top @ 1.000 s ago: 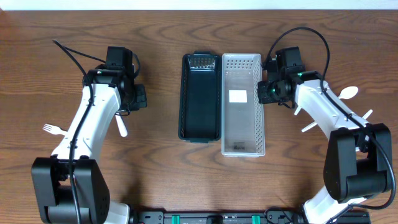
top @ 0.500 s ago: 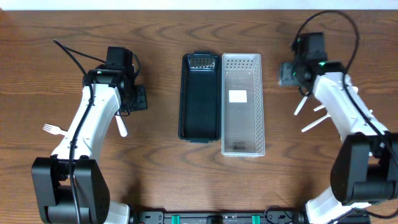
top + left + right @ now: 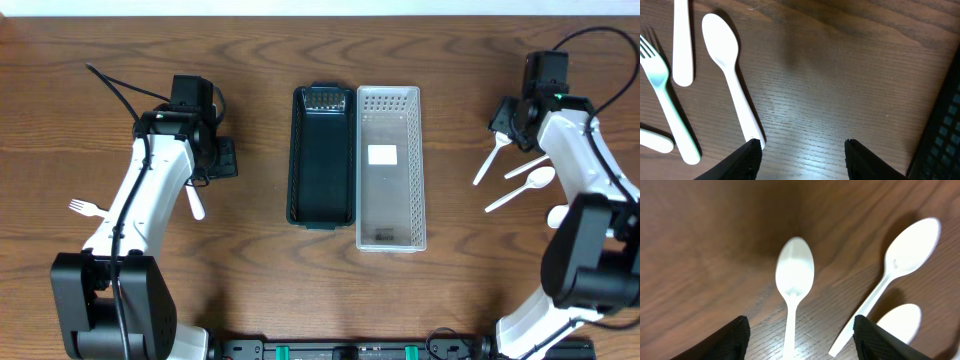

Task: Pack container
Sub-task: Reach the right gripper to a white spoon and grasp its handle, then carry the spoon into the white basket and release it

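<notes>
Two long containers lie side by side at mid table, a dark green one (image 3: pixel 322 155) and a clear white one (image 3: pixel 390 165), both with no cutlery in them. My left gripper (image 3: pixel 222 158) (image 3: pixel 802 150) stands open over bare wood, and a white spoon's (image 3: pixel 732 85) handle end lies below its left fingertip. A white fork (image 3: pixel 665 95) lies beside that spoon. My right gripper (image 3: pixel 505 118) (image 3: pixel 800 330) is open above a white spoon (image 3: pixel 795 275) (image 3: pixel 490 160), whose handle runs between the fingers. Nothing is held.
Two more white spoons (image 3: pixel 905 255) (image 3: pixel 897 322) lie right of the right gripper. Another white fork (image 3: pixel 85 208) rests at the far left. The dark container's wall (image 3: pixel 945 135) shows at the right edge of the left wrist view.
My right arm swung from beside the clear container out to the right, over the spoons, and its jaws opened. The left jaws opened too, with that arm staying in place.
</notes>
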Controlling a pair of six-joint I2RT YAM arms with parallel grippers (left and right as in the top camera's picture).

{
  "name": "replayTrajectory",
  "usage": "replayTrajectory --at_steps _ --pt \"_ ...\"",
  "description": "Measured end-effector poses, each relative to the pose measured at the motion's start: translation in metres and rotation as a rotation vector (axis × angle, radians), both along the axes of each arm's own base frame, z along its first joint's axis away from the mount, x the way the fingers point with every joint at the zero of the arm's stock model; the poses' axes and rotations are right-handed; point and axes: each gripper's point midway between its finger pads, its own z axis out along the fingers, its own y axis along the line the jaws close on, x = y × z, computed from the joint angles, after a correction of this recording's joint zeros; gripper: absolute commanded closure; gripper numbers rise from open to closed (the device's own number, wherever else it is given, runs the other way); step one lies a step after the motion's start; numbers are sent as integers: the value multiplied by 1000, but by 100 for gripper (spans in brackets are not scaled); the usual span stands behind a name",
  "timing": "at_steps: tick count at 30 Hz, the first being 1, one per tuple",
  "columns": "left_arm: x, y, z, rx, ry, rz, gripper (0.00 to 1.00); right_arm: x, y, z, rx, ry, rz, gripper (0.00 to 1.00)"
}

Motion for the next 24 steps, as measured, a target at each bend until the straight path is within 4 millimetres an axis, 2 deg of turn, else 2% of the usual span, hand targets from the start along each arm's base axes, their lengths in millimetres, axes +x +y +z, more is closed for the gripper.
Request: replayTrajectory --at_steps 4,8,10,17,22,24 --pt "0 0 0 0 0 0 43 -5 3 -30 26 70 1 28" --pt "0 0 0 0 0 0 43 -8 6 -49 43 115 3 27" --pt "0 0 0 0 0 0 43 -10 6 -55 47 129 3 31" --pt "0 0 0 0 1 0 43 -11 12 -68 82 150 5 60" --pt "0 0 0 0 0 0 43 -8 18 -70 117 149 14 97" --pt "0 0 0 0 1 0 43 -8 19 -70 126 150 10 99"
